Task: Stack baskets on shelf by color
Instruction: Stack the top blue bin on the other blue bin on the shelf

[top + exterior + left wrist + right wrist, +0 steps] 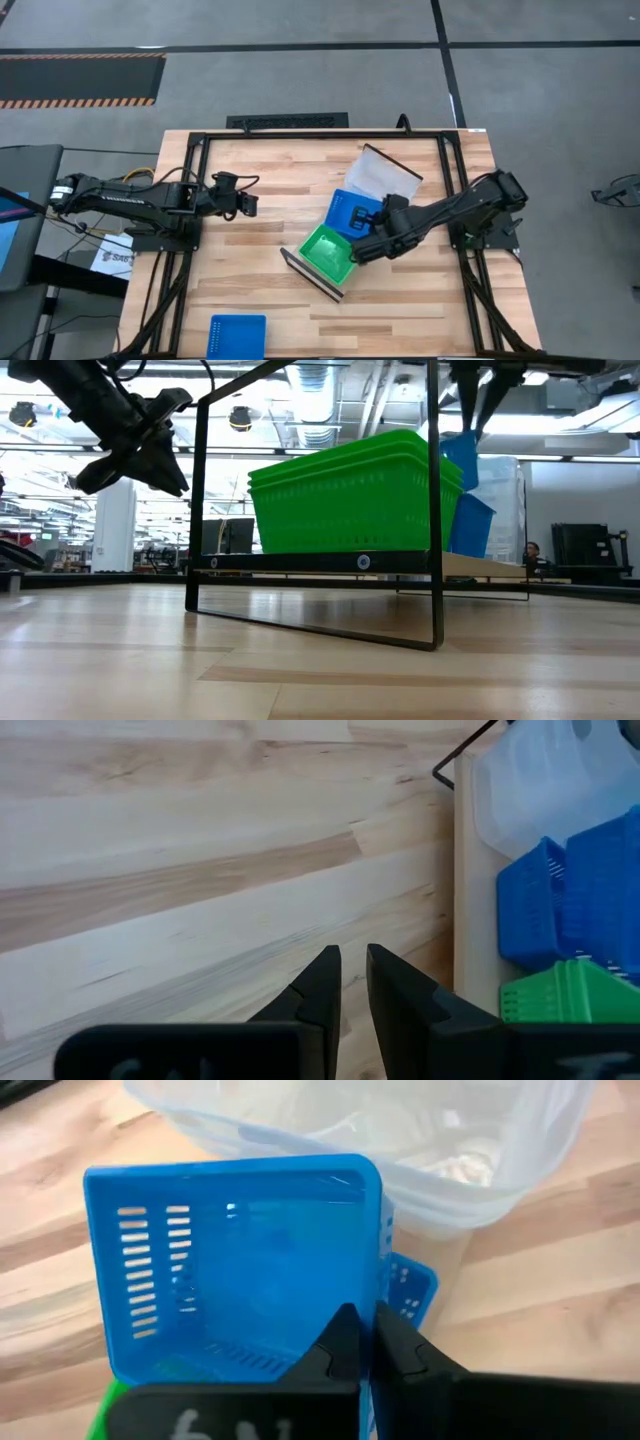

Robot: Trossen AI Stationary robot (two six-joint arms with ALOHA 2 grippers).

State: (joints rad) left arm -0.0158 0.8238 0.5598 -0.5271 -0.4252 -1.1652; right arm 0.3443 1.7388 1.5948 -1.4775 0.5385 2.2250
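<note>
A shelf [312, 278] lies slanted across the table's middle. On its near end rests a stack of green baskets [325, 250] [350, 490], and on its far end clear baskets [385, 175] [380, 1130]. Between them a blue basket [412, 1285] sits on the board. Above that one hangs a second blue basket [230, 1250] [458, 460], with my right gripper [365, 1315] [364, 246] shut on it. My left gripper [250, 205] [352, 955] hangs slightly open and holding nothing, above bare table left of the shelf. My right gripper pinches one side wall of the blue basket at its rim [380, 1285], one finger inside the basket and one outside. The fingers slant down from the table's right. The basket is lifted clear and tilted, above the blue basket on the shelf.
A third blue basket [238, 335] lies by itself near the table's front edge, left of centre. A black metal frame [200, 150] runs around the tabletop. Bare wood stretches between the left gripper and the shelf.
</note>
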